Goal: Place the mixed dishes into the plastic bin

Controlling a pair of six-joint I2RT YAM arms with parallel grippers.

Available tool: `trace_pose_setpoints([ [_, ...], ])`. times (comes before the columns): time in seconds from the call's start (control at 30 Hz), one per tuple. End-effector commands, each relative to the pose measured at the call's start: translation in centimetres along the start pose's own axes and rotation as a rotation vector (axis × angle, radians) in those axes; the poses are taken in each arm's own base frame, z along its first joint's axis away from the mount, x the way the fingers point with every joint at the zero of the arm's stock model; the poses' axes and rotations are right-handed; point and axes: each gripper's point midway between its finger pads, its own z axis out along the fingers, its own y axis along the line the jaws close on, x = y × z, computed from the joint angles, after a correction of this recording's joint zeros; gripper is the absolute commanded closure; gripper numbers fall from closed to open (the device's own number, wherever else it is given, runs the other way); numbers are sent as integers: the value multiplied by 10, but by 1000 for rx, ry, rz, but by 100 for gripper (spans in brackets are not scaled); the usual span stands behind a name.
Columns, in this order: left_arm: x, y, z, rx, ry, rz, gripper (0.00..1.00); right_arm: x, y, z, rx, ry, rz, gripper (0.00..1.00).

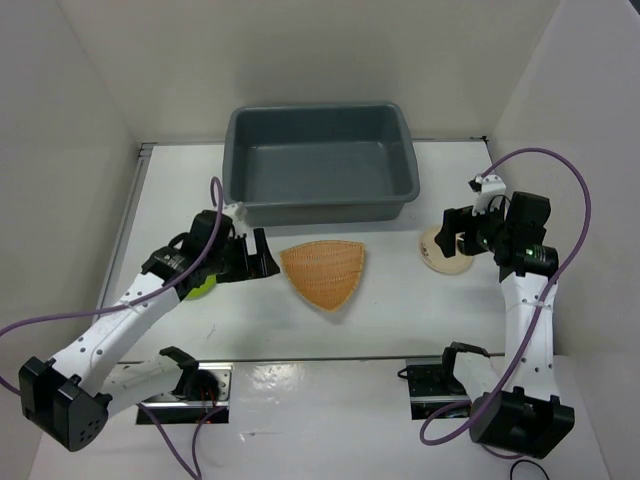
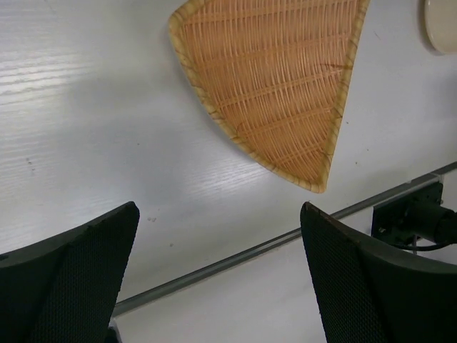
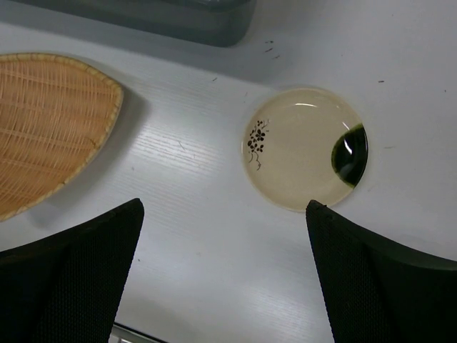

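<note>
a lab booth: white table (image 1: pixel 400 320) walled by plain white panels (image 1: pixel 300 50).

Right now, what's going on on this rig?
Two arms are meant to load dishes into the grey bin, which looks empty. The left claw is open and holds nothing, facing the orange woven plate that lies in front of the bin. The right claw is open by the cream plate. A green dish sits partly hidden under the left arm. Nothing is grasped yet.
</note>
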Motion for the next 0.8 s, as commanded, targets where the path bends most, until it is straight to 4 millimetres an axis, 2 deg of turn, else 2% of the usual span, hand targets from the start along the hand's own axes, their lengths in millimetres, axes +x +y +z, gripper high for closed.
trace_pose_setpoints([
  [0.0,0,-17,5,125,-11,9,0,-9,2,-6,-8,-30,-28,2],
  [0.03,-1,-23,7,167,-18,16,0,-10,3,-8,-6,-38,-32,2],
  [0.13,14,-34,10,262,28,2,0,-13,10,-14,-22,-66,-57,2],
  [0.2,12,-44,10,333,6,-37,0,-14,10,-16,-20,-73,-62,2],
  [0.23,26,-36,19,325,38,-71,0,-14,10,-16,-20,-73,-62,2],
  [0.37,41,-31,36,363,39,-152,0,-13,10,-14,-22,-66,-57,2],
  [0.4,38,-33,38,381,23,-173,0,-13,10,-14,-22,-66,-57,2],
  [0.5,51,-23,51,368,45,-215,0,-14,10,-16,-20,-73,-62,2],
  [0.53,51,-26,53,390,41,-234,0,-14,10,-16,-20,-73,-62,2],
  [0.7,68,-11,79,346,94,-290,0,-18,13,-23,-12,-99,-68,2],
  [0.77,68,-11,88,353,90,-309,0,-19,14,-25,-9,-107,-73,2],
])
